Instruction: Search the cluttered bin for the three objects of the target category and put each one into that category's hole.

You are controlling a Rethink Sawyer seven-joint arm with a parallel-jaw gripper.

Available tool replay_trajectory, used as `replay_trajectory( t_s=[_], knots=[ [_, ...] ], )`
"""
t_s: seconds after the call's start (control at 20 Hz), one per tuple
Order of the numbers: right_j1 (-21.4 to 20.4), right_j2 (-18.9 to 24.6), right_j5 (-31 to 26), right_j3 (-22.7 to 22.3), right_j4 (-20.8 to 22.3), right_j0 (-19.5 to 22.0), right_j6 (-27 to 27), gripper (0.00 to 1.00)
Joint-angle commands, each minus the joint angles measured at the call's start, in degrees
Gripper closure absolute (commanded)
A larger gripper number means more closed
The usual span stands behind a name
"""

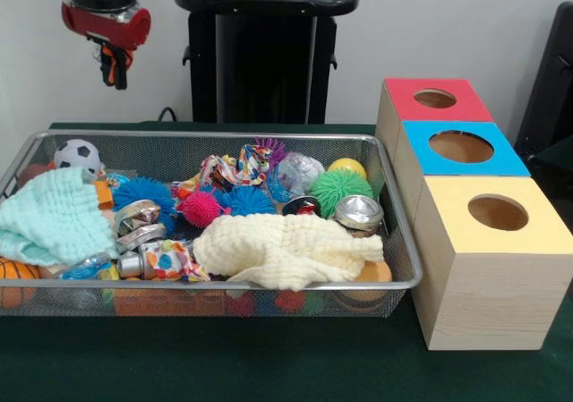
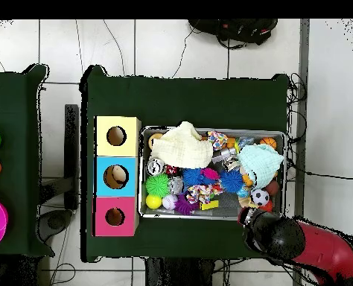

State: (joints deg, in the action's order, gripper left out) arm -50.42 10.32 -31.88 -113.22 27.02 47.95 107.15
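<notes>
The wire-mesh bin (image 1: 215,287) sat on the green desk (image 1: 269,366), left of a row of three wooden boxes in the front view: the red-topped box (image 1: 436,100) farthest, the blue-topped box (image 1: 462,148) in the middle, the yellow-topped box (image 1: 498,214) nearest, each with a round hole. The gripper (image 1: 112,64) hung above the bin's far left corner, well clear of the contents; the jaws were closed. In the overhead view the arm (image 2: 313,246) sat just off the bin's corner nearest the robot's base.

Bin was crammed. A cream cloth (image 1: 286,250) lay at front center, a mint cloth (image 1: 49,216) at the left end. A small soccer ball (image 1: 78,156) rested at the far left, a green spiky ball (image 1: 339,190) beside a yellow ball (image 1: 347,166) at the far right, a pink spiky ball (image 1: 200,209) and a blue spiky ball (image 1: 143,192) mid-bin. A dented silver can (image 1: 359,214) lay near the right end, and an orange basketball (image 1: 16,272) was at the front left corner.
</notes>
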Motion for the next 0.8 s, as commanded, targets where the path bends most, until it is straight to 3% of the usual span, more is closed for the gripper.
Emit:
replay_trajectory(
  t_s=[0.05, 0.4, 0.55, 0.8],
  knots=[
    [-1.86, 2.24, 8.67, -11.33, 5.66, -4.94, 1.03, 1.0],
    [-3.1, -3.03, 15.05, -16.72, 6.61, -12.8, 7.64, 1.0],
    [-3.48, -4.47, 17.72, -19.11, 6.57, -14.3, 7.97, 1.0],
    [-7.74, -5.38, 19.22, -23.86, 5.22, -15.47, 7.29, 1.0]
  ],
)
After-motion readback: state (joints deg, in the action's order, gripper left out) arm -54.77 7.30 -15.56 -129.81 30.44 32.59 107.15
